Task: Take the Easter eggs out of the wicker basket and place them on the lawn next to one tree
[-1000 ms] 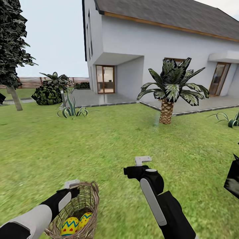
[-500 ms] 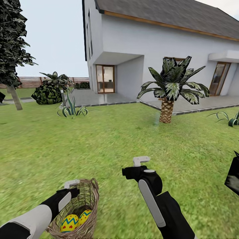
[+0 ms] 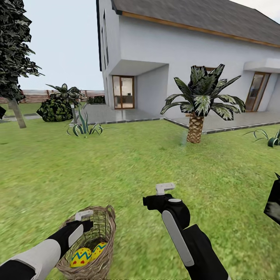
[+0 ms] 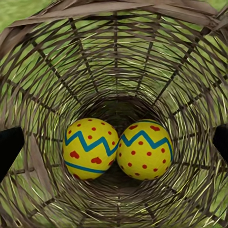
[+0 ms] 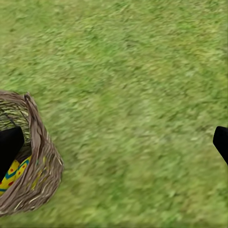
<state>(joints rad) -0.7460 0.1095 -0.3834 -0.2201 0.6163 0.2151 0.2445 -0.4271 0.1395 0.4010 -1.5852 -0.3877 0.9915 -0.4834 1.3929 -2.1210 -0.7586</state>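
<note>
The brown wicker basket (image 3: pixel 102 249) stands on the lawn (image 3: pixel 128 171) at the lower left of the head view. Two yellow Easter eggs with red dots and blue zigzag bands lie side by side at its bottom (image 4: pixel 90 148) (image 4: pixel 145 149). My left gripper (image 3: pixel 84 221) hangs over the basket's mouth, open, its dark fingertips (image 4: pixel 9 148) wide apart and above the eggs. To the right of the basket my right gripper (image 3: pixel 157 199) is open over bare grass (image 5: pixel 123 114), and the basket (image 5: pixel 40 168) shows beside it. A pale leaning tree (image 3: pixel 17 113) stands far left.
A scaly-trunked palm (image 3: pixel 195 128) stands ahead to the right, in front of a white house (image 3: pixel 186 50) with a grey paved patio (image 3: pixel 116 114). Spiky plants (image 3: pixel 83 128) and a dark bush (image 3: pixel 56 111) are at the lawn's far left. A dark object (image 3: pixel 273 204) sits at the right edge.
The whole picture has shifted a little, so the camera moved; the basket now sits slightly higher in the picture. My right gripper has stayed at about the same height. Both grippers stay open.
</note>
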